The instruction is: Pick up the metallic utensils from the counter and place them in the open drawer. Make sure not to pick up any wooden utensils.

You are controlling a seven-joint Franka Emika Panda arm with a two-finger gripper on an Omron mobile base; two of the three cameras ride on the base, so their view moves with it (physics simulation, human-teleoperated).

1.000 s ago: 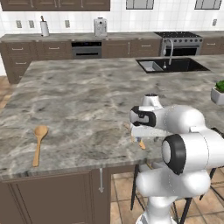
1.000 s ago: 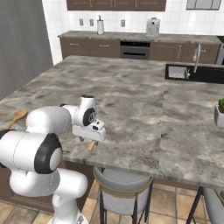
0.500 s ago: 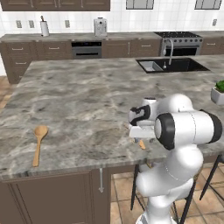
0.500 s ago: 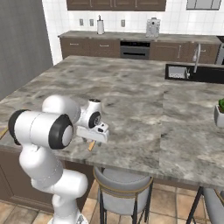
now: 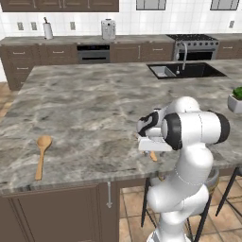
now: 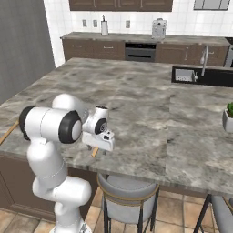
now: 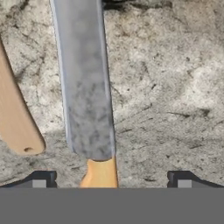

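Grey metal is right under me: the grey metal utensil lies flat on the counter. Its long flat strip runs straight away from my gripper. Its orange-yellow end sits in the gap between my two fingertips. The fingertips are wide apart and hold nothing. One stands on each side of that end, and neither touches it. So the long way of the utensil crosses my gap, and I think I only need to go straight down and squeeze.

Just beside it, on the left of my hand view, lies a tan wooden handle. It is outside my fingers, near the tip on that side, and I must not pinch it.

The stone top is flat, grey-brown and marbled. The big wooden spoon lies well apart from me, near the counter's front edge. A sink is far across the counter.
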